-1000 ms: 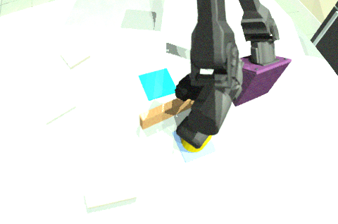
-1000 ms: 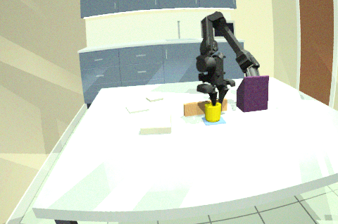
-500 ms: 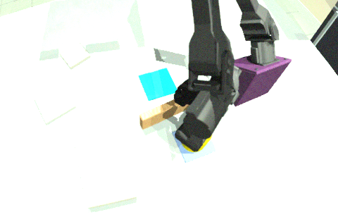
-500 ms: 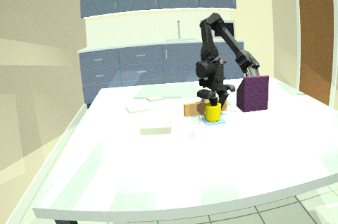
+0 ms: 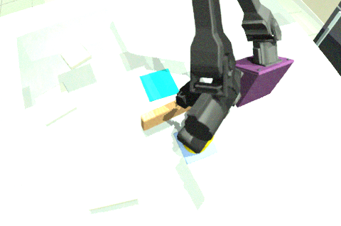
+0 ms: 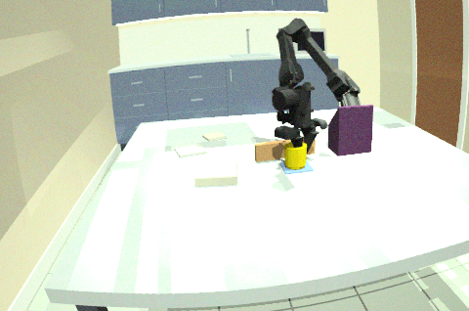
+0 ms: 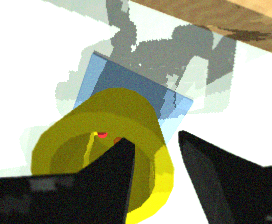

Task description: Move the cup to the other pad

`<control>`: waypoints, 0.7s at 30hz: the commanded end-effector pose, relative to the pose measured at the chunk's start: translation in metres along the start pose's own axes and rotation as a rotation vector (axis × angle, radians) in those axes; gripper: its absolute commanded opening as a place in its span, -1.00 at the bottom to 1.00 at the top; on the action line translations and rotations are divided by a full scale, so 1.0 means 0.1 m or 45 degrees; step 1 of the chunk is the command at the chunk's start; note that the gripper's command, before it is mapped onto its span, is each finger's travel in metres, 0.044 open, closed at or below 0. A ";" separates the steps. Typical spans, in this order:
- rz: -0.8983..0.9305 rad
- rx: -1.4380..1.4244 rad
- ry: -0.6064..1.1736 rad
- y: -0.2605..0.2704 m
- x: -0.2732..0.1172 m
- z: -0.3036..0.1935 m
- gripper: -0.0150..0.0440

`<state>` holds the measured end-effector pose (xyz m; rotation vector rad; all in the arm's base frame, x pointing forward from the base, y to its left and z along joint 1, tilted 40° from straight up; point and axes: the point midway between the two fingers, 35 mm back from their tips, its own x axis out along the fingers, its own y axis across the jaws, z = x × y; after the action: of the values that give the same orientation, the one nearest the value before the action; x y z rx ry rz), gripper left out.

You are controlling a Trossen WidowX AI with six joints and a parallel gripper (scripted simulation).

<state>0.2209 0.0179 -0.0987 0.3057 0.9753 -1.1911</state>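
Note:
The yellow cup (image 5: 209, 143) (image 6: 295, 156) (image 7: 122, 102) stands upright on the light blue pad (image 5: 193, 158) (image 6: 308, 169) (image 7: 132, 82). A red marble (image 7: 102, 134) and an orange one (image 7: 118, 140) show inside it; a finger hides part of the inside. My gripper (image 6: 302, 146) (image 7: 156, 137) is partly open at the cup's rim. In the wrist view one finger is over the cup's mouth and the other is outside its right wall, with a gap showing beside that wall. The arm hides the fingers in the top view. The cyan pad (image 5: 158, 84) lies beyond the wooden bar.
The wooden bar (image 5: 154, 118) (image 6: 266, 152) (image 7: 227, 20) stands between the two pads. A purple block (image 5: 261, 82) (image 6: 352, 130) stands under the arm's base. Pale low blocks (image 6: 216, 180) (image 6: 191, 151) (image 6: 214, 136) lie on the left of the table.

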 end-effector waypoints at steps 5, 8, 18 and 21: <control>0.001 0.000 0.000 0.00 0.00 0.00 -0.15; 0.001 0.000 0.000 0.00 0.00 0.00 -0.22; 0.001 0.000 0.000 0.00 0.00 0.00 -0.45; 0.001 0.000 0.000 0.00 -0.01 0.00 -0.49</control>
<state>0.2209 0.0179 -0.0987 0.3057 0.9753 -1.1910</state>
